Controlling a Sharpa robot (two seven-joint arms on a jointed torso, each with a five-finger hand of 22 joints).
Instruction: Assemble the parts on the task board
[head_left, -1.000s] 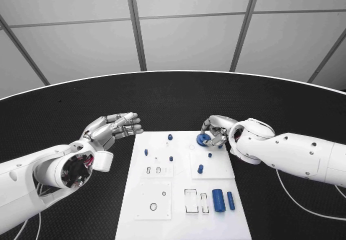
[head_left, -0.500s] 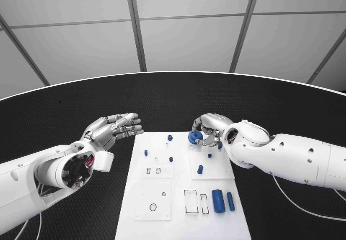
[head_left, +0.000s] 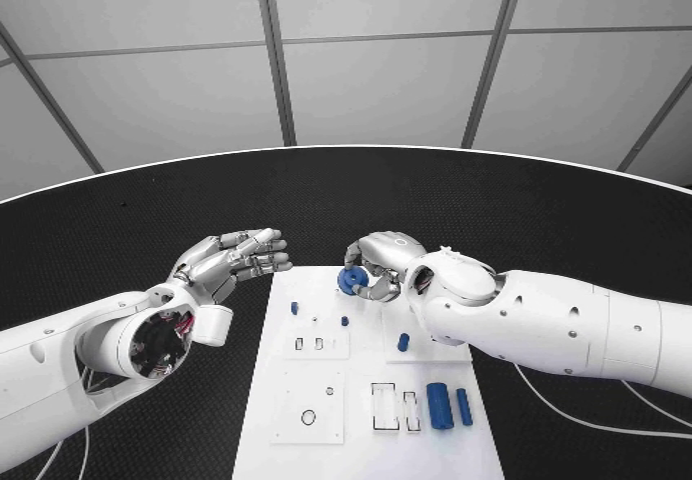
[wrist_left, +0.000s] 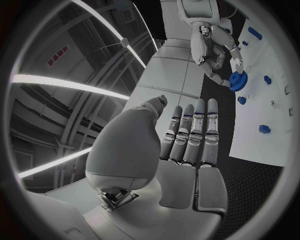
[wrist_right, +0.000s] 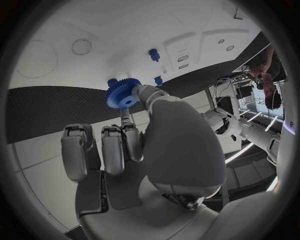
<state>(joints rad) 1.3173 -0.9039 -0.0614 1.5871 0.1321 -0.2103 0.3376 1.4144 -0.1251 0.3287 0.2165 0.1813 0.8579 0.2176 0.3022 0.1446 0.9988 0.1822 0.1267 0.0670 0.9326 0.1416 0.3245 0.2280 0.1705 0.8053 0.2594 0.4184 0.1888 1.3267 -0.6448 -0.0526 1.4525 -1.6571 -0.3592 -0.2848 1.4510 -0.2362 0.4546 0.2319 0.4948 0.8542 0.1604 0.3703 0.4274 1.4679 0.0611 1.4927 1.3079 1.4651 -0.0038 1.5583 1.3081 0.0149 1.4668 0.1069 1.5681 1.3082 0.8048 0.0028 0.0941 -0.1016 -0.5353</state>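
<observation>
Early days: my right robot hand (head_left: 378, 268) pinches the blue gear (head_left: 351, 280); left robot hand (head_left: 231, 260) empty, loose parts (head_left: 449, 405) remain in front of it.

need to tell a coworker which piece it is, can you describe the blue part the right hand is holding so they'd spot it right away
Start at the white task board in the middle of the black table and go to its far edge, where the right hand holds a blue gear. Unlike the small plain pegs standing on the board, it is a flat toothed disc with a centre hole.
</observation>
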